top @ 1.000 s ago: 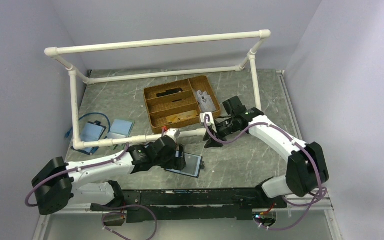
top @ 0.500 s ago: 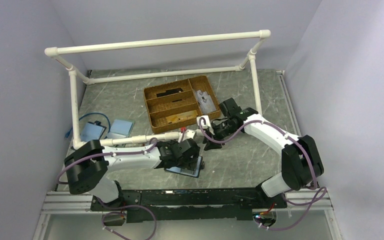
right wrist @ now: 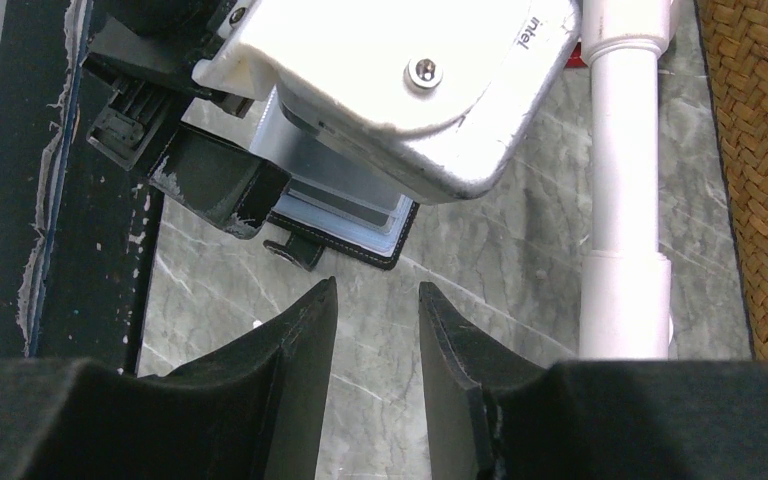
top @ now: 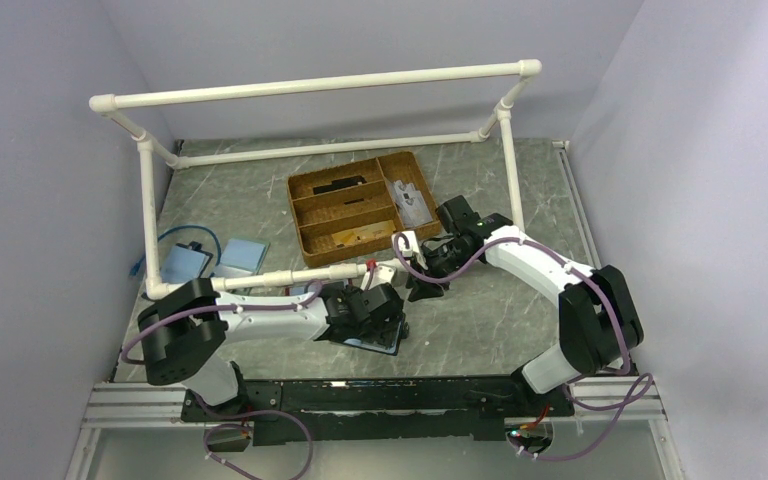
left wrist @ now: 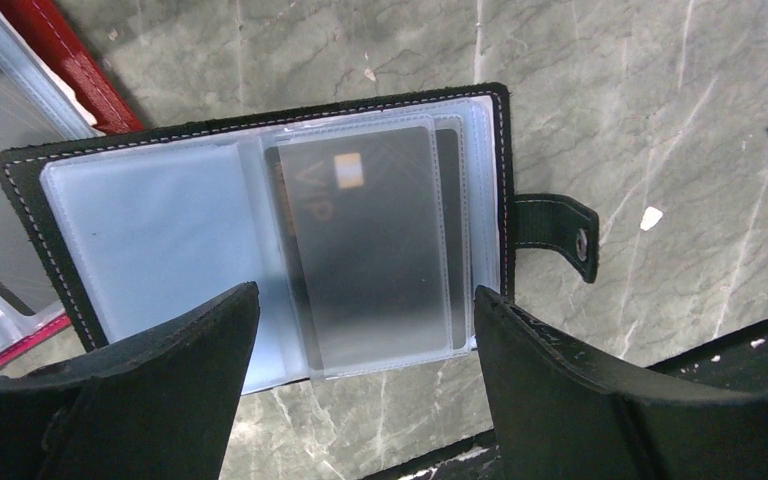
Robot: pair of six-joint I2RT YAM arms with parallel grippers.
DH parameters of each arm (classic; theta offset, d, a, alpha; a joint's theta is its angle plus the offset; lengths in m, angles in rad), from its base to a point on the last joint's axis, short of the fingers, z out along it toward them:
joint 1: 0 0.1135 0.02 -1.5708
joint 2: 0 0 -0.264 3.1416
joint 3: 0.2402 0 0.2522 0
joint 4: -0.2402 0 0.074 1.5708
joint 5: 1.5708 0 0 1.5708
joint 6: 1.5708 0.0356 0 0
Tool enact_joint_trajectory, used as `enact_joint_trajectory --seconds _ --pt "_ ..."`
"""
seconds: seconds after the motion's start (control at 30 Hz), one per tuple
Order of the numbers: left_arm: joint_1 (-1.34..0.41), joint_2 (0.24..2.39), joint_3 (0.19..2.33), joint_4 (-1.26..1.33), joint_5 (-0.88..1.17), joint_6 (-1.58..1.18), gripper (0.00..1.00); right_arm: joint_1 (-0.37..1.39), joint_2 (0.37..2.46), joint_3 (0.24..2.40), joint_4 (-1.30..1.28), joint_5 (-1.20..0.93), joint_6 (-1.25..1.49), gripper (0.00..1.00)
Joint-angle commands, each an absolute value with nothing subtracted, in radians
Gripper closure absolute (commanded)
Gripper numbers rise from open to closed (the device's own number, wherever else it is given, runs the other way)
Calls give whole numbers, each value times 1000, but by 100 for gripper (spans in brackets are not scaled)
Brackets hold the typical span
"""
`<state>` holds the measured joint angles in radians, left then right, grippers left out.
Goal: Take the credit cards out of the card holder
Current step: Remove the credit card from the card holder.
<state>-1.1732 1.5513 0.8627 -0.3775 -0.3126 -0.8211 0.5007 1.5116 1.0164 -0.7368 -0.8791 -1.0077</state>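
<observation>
Marble table (left wrist: 660,100), card holder (left wrist: 150,240), wrist-only dark card (left wrist: 370,250)

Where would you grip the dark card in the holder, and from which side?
Probably the dark card's near short edge, at the holder's near rim below the open left gripper. It lies flat under a clear sleeve, so come in low from that side; where the sleeve opens is unclear.
</observation>
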Motion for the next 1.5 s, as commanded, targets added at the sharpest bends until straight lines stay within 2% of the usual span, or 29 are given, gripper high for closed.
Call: enact_joint_trajectory --seconds 0.0,0.17,0.23,0.3,0.57,0.77,1.1,1.27,1.47 --pt "-1183 1600 900 -388 -349 -871 17 499 1517 1055 -749 -890 -1040 62" --pt "-1194 1633 923 -443 -373 -893 18 500 1529 1061 -760 -892 -1044 63" --pt "-1196 1633 913 -439 -371 -900 24 500 1533 1063 -764 -891 -1045 63" --pt "-1197 1629 905 -431 -369 -896 37 499 1532 1063 -762 -888 -1042 63" --pt "-1195 1539 841 -372 -345 -892 48 496 1548 1062 -780 -914 -1056 64" --pt "-1160 1427 718 -224 -249 -905 70 516 1560 1049 -799 -954 -1097 65" --pt "-1063 1285 549 -49 -105 -942 72 629 1604 1019 -792 -921 -1148 66" --pt "-1034 1268 508 -23 -84 -944 80 668 1640 1002 -745 -856 -1132 70" --pt "-1022 1301 502 -43 -90 -951 92 695 1635 992 -721 -776 -1133 71"
